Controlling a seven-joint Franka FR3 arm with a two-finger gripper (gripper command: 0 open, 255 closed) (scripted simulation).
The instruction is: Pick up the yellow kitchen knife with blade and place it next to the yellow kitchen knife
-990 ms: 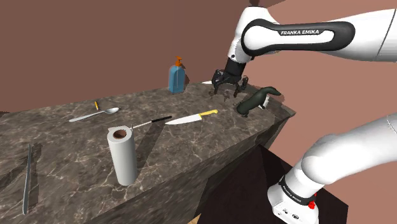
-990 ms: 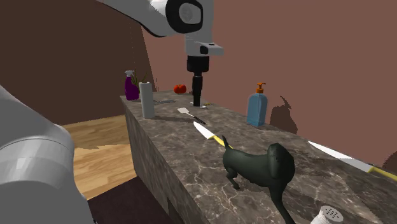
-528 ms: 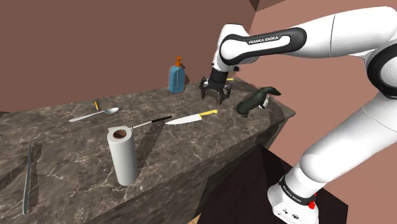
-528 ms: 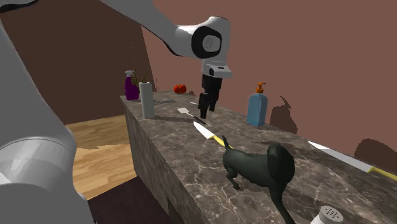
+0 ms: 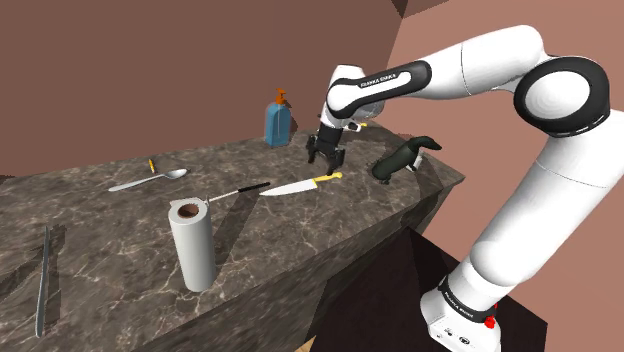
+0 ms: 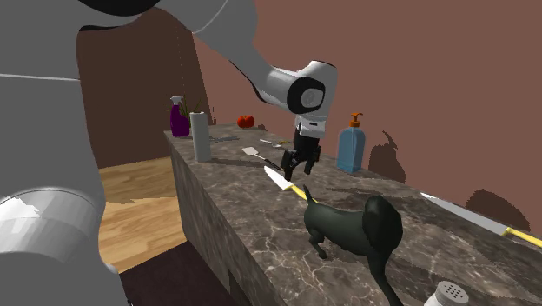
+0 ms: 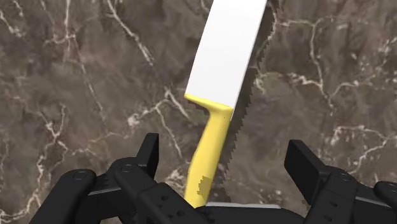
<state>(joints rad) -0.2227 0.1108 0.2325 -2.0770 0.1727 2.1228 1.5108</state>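
Tool [image 5: 326, 163] wide open, empty, hovering just over knife [image 5: 300, 185] on table [image 5: 120, 240], yellow handle between the jaws, blade running toward shoulder view's left, square to closing line.

Knife [image 5: 300, 185] on counter [image 5: 120, 220], paper roll [image 5: 192, 245] at shoulder view's left, dog figure [image 5: 400, 158] right, bottle [image 5: 278, 120] behind.
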